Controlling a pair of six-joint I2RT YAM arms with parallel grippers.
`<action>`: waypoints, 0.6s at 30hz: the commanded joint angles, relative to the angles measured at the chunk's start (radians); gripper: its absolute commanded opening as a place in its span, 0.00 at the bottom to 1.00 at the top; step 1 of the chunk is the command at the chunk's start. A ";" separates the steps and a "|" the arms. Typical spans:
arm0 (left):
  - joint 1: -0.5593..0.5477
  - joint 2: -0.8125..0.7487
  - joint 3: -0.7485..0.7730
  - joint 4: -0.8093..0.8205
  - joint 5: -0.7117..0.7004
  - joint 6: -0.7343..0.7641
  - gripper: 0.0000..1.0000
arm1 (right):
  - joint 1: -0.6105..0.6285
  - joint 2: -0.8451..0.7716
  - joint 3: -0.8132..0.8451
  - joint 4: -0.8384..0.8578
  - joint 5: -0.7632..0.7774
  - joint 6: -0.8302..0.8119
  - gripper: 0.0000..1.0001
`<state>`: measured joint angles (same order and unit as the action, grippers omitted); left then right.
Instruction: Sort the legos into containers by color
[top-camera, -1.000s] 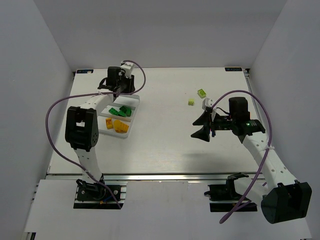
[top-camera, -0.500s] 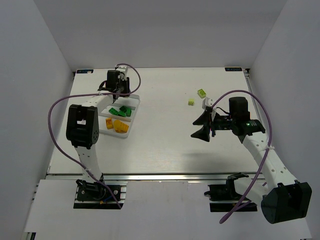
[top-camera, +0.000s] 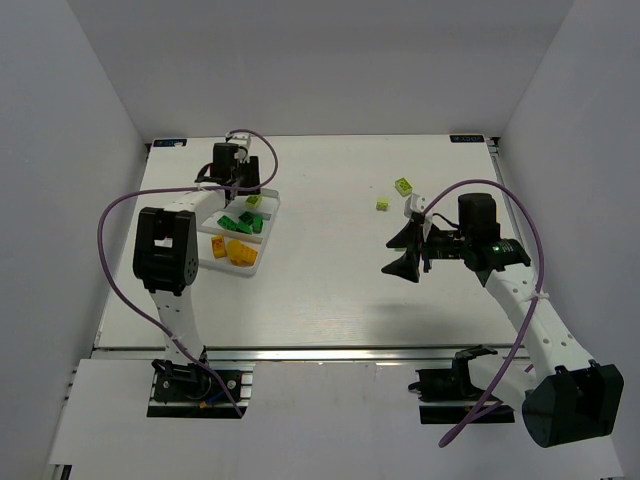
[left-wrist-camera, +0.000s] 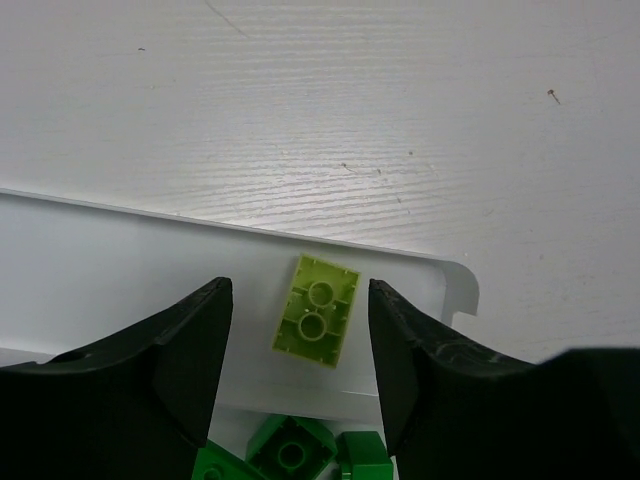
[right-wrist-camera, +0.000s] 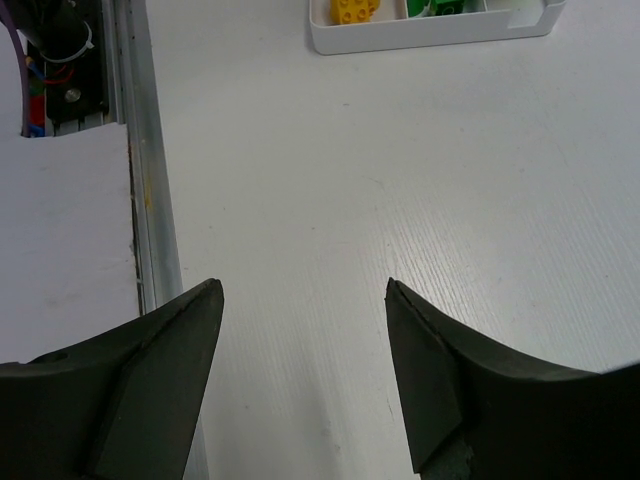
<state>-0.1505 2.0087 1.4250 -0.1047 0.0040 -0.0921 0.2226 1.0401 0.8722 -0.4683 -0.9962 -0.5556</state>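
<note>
The white compartment tray (top-camera: 262, 238) sits at the left of the table. It holds orange bricks (top-camera: 236, 250), dark green bricks (top-camera: 240, 222) and one lime brick (top-camera: 253, 201) in its far compartment. My left gripper (top-camera: 242, 186) hovers open over that far end. In the left wrist view the lime brick (left-wrist-camera: 315, 325) lies studs-down on the tray floor (left-wrist-camera: 120, 270) between my open left gripper (left-wrist-camera: 300, 290), untouched. Dark green bricks (left-wrist-camera: 290, 455) lie nearer. Two lime bricks (top-camera: 403, 186) (top-camera: 382, 204) lie on the table at the right. My right gripper (top-camera: 405, 250) is open and empty, also in its wrist view (right-wrist-camera: 303, 290).
The right wrist view shows the tray (right-wrist-camera: 430, 35) far ahead with an orange brick (right-wrist-camera: 355, 10), and the table's aluminium edge rail (right-wrist-camera: 150, 200) at the left. White walls enclose the table on three sides.
My left gripper has moved down and a little to the left. The lime brick now shows lying free in the tray's far compartment. The right arm has not moved.
</note>
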 joint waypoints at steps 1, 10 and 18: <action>0.009 -0.031 -0.001 0.002 -0.024 -0.006 0.67 | -0.003 -0.005 -0.007 0.031 0.004 0.013 0.72; 0.009 -0.342 -0.219 0.178 0.215 -0.159 0.24 | -0.014 -0.034 -0.079 0.298 0.573 0.356 0.75; 0.009 -0.619 -0.394 0.154 0.418 -0.274 0.44 | -0.019 0.040 -0.075 0.330 0.754 0.480 0.78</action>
<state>-0.1452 1.4895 1.0714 0.0570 0.2913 -0.3008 0.2073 1.0416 0.7734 -0.1806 -0.3424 -0.1436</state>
